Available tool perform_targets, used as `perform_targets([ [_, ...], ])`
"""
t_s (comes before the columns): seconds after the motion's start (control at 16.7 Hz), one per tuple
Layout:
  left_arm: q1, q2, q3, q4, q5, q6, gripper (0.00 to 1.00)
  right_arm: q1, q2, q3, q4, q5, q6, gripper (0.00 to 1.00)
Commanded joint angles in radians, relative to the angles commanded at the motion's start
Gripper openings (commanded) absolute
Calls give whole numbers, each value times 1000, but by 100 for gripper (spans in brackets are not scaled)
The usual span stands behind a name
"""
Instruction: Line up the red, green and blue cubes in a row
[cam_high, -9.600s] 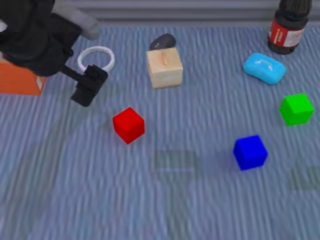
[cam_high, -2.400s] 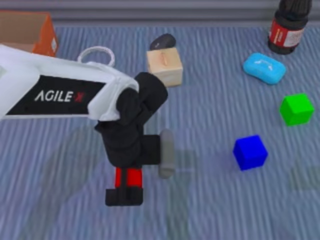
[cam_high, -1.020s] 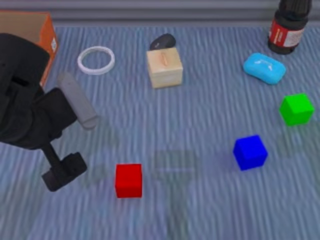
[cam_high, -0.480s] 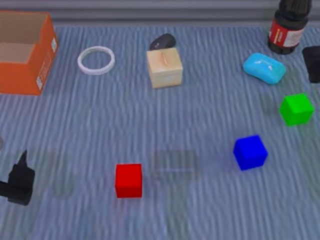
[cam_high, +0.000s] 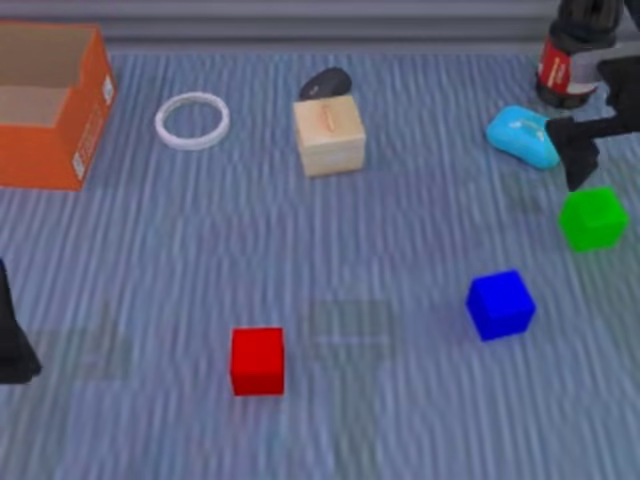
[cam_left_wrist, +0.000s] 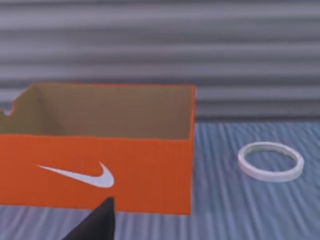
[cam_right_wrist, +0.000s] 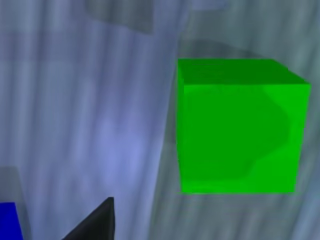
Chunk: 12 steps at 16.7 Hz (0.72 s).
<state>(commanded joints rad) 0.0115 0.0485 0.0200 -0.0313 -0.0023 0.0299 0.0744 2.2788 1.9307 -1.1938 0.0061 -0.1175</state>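
Observation:
The red cube rests alone at the front left of centre. The blue cube sits to its right, a little farther back. At the right edge is the green cube, which fills much of the right wrist view. My right gripper hovers open just behind and above the green cube, touching nothing; one dark fingertip shows beside the cube. My left gripper is at the table's left edge, open and holding nothing, with one fingertip in front of the orange box.
An orange shoe box stands at the back left, with a white ring beside it. A tan wooden block and a dark object are at the back centre. A light-blue soap bar and a dark bottle stand close to the right arm.
The left arm carried the red cube forward, let it go and drew back to the left edge. The right gripper came in from the right edge to just behind the green cube.

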Motion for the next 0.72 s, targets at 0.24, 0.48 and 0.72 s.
perform_targets([
  [0.24, 9, -49, -20, 31, 2, -30, 100, 1, 55, 52, -26, -2, -2, 100],
  [0.48, 9, -49, -20, 31, 2, -30, 100, -4, 54, 47, -21, -1, -3, 100],
  [0.72, 9, -49, -20, 31, 2, -30, 100, 0, 89, -29, 91, -1, -3, 100],
])
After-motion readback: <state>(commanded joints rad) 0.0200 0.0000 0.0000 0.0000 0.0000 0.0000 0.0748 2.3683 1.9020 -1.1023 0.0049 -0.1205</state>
